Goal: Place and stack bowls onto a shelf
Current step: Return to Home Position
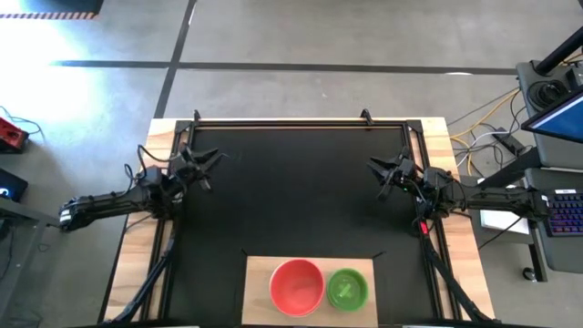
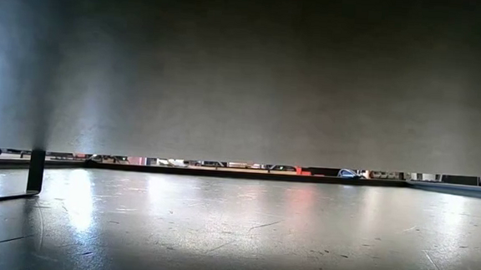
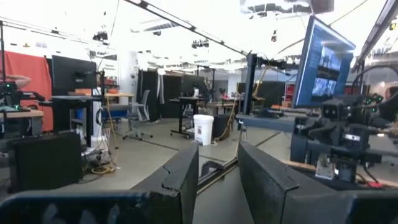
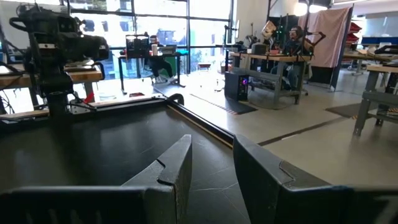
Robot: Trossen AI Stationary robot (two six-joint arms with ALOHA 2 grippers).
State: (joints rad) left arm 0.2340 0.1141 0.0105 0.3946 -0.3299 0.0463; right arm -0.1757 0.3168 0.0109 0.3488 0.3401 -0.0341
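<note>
From above, the shelf [image 1: 260,290] sits at the middle of the near edge of the bench [image 1: 460,273], with its long side running left to right. Two bowls show on it, side by side and about touching. The red bowl [image 1: 296,285] is near the shelf's middle and the smaller green bowl [image 1: 347,289] is just to its right. Anything stacked under them is hidden from this angle. The black mat [image 1: 291,196] has nothing on it. The left claw [image 1: 208,169] hangs over the mat's left side and the right claw [image 1: 378,178] over its right side. Both are well away from the shelf and on its far side.

From bench height, a broad grey slab [image 2: 244,68] fills the top of the picture, with a dark post [image 2: 36,171] at the left. No bowl or claw shows here.

The left wrist camera shows the left claw [image 3: 217,177] part open, with a clear gap between its fingers and nothing in it. It points out into the room.

The right wrist camera shows the right claw [image 4: 212,168] also part open and empty, aimed across the mat.

The bowls lie nearward of both claws and between them. The green one is closer to the right arm, and the red one is about midway between the two arms. With both claws empty and the bowls shelved, stacking looks finished. I judge that all that remains is to pull the arms back to rest, and that path should not cross the shelf.
</note>
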